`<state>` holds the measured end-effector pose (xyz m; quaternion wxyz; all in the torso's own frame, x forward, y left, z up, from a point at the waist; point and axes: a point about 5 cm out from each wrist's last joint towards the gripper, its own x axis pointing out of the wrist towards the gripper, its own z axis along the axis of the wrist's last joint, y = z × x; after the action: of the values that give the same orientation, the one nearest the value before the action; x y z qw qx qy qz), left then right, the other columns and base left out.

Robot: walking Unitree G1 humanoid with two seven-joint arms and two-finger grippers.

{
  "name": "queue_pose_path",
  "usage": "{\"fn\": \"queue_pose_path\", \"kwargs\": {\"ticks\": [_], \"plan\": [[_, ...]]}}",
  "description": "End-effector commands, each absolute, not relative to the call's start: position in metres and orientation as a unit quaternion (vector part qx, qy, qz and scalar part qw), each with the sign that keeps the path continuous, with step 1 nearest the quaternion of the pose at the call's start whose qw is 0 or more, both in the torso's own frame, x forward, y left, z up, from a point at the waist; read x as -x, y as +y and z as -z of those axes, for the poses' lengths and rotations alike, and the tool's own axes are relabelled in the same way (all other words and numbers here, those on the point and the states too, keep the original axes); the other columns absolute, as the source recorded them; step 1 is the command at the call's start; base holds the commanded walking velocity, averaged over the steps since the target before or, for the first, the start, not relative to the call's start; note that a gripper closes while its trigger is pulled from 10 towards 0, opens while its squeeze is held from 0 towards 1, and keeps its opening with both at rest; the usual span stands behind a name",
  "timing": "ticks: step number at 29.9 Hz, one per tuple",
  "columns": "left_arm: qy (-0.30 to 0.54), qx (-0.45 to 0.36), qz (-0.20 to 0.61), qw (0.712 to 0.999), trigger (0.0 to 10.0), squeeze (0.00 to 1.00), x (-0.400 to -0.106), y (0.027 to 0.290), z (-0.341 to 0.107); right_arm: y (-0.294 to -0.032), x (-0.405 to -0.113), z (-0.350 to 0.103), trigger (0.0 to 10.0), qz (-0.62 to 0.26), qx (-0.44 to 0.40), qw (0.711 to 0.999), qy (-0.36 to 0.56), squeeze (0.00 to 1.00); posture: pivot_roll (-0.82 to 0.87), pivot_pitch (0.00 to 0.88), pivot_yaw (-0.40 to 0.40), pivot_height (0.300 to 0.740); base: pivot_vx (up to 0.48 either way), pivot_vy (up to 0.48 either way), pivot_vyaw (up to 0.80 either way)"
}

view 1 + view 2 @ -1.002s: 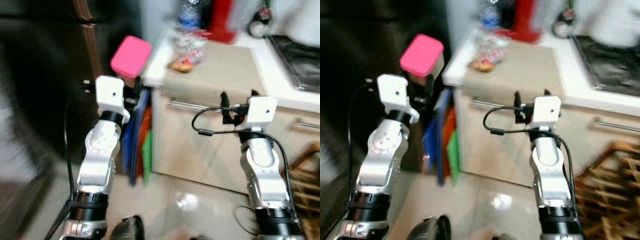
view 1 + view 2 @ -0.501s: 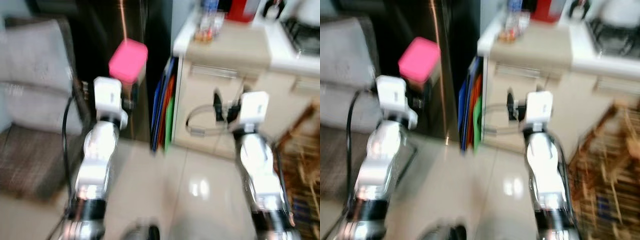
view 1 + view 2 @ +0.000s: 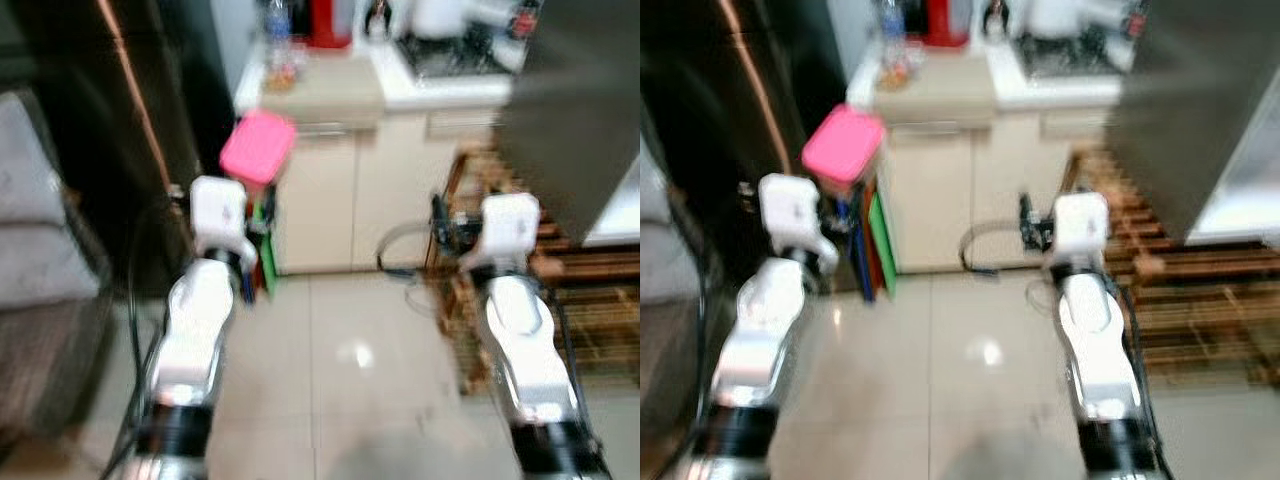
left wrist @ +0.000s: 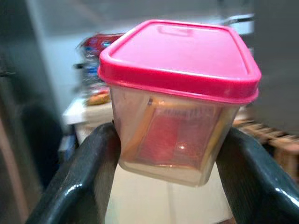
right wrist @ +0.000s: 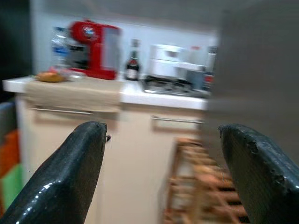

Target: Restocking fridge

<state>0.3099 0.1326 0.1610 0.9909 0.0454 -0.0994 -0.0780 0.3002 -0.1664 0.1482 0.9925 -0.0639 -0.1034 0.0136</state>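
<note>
A clear tub with a pink lid is held upright in front of me, above the floor; something reddish shows inside it. My left gripper is shut on the tub's lower sides, and the same tub rises above my left wrist. My right gripper is open with nothing between its fingers, held out at about the same height. A tall dark appliance with a copper-coloured strip stands at the left. The pictures are blurred.
A beige cabinet carries a red machine, bottles and a stove. Coloured boards lean beside it. A wooden rack stands on the right under a large grey panel. A grey sofa is at the left.
The whole picture has shifted: the camera has moved back and turned, so the cabinet looks farther and the grey panel and rack have come in. The tub stays in my left gripper.
</note>
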Motion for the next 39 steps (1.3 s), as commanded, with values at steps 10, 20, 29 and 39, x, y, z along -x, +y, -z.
{"fn": "queue_pose_path", "kwargs": {"ticks": [10, 20, 29, 39], "plan": [[-0.081, -0.046, 0.077, 0.993, 10.0, 0.00, -0.307, 0.139, -0.150, -0.163, -0.302, -0.151, 10.0, -0.020, 0.066, 0.992, -0.108, 0.00, -0.10, 0.000, 0.046, 0.740, 0.000, -0.465, -0.14], [-0.066, -0.044, 0.073, 0.994, 10.0, 0.00, -0.310, 0.140, -0.144, -0.165, -0.301, -0.150, 10.0, -0.019, 0.069, 0.992, -0.108, 0.00, -0.10, 0.000, 0.050, 0.740, 0.000, -0.463, 0.00], [-0.036, -0.035, 0.019, 0.999, 10.0, 0.00, -0.315, 0.161, -0.133, -0.176, -0.295, -0.146, 10.0, 0.000, 0.081, 0.991, -0.106, 0.00, -0.11, 0.000, 0.060, 0.740, 0.000, -0.443, 0.06], [-0.044, -0.054, 0.018, 0.997, 10.0, 0.00, -0.318, 0.160, -0.133, -0.203, -0.281, -0.133, 10.0, 0.044, 0.094, 0.991, -0.082, 0.00, -0.12, 0.000, 0.068, 0.740, 0.048, -0.300, 0.26]]}}
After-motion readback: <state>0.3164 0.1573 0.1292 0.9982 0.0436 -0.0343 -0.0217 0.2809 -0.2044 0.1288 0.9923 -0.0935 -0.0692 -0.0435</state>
